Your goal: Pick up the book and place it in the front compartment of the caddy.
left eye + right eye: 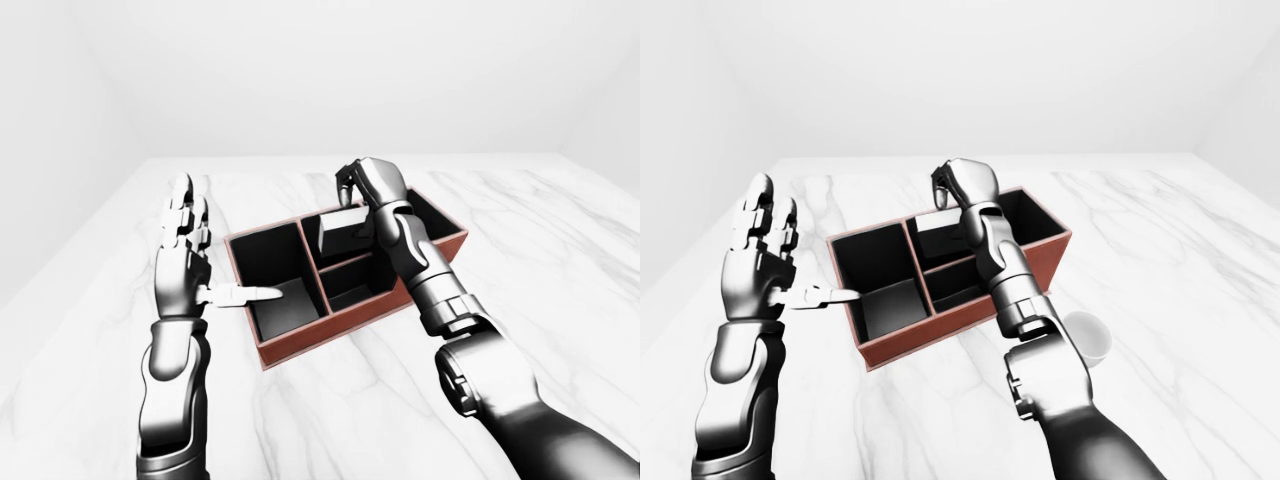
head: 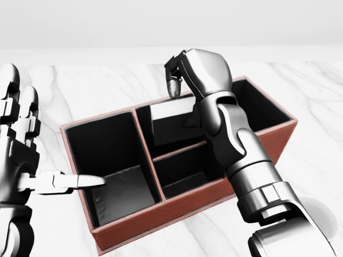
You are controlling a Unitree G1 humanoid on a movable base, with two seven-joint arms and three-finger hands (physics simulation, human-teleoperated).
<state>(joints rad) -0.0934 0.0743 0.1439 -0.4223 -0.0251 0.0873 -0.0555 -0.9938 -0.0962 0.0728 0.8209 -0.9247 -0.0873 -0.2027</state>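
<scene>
I am seeing the caddy (image 2: pixel 177 206) lying slantwise on the marble table (image 1: pixel 560 250), its large compartment at the head view's left standing open from above. My left hand (image 2: pixel 24 160) is hovering beside that end, fingers spread, one finger (image 2: pixel 80 181) reaching over the caddy's rim. My right hand (image 2: pixel 195 72) and forearm are crossing above the right compartment, partly blocking it. The book (image 2: pixel 171 122) is filling the upper middle compartment under that hand. A white cup (image 1: pixel 1087 338) is standing just right of my right arm.
</scene>
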